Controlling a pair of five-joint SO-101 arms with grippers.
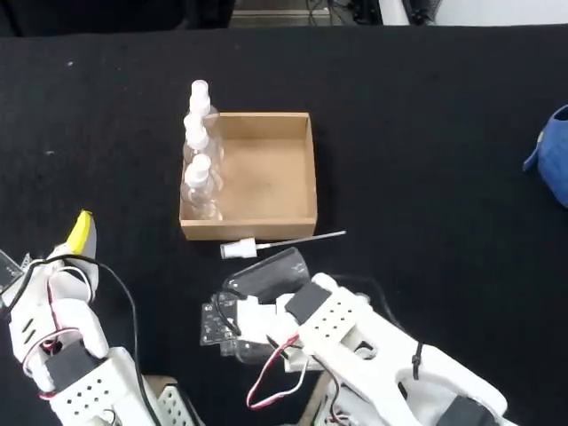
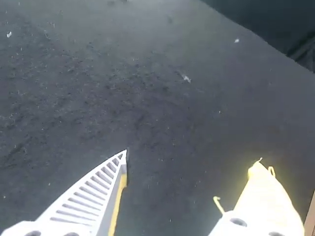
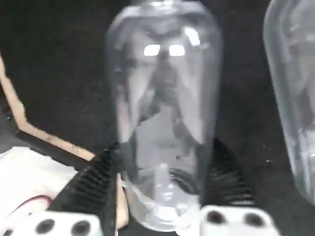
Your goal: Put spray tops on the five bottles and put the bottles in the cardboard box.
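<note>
The cardboard box (image 1: 266, 222) sits at the table's middle. Three clear bottles with white spray tops (image 1: 199, 173) stand in a row along its left wall. One loose spray top (image 1: 240, 249) with a long thin tube lies on the cloth just in front of the box. My right gripper (image 3: 162, 191) is closing on a clear bottle without a top (image 3: 165, 118), low over the table in front of the box (image 1: 257, 297). Another clear bottle (image 3: 295, 98) lies beside it. My left gripper (image 2: 192, 160) is open over bare black cloth at the front left (image 1: 78, 240).
A black cloth (image 1: 426, 133) covers the table. A blue object (image 1: 552, 164) pokes in at the right edge. The right arm's white body (image 1: 390, 364) fills the front centre, and the left arm's body (image 1: 71, 364) fills the front left corner.
</note>
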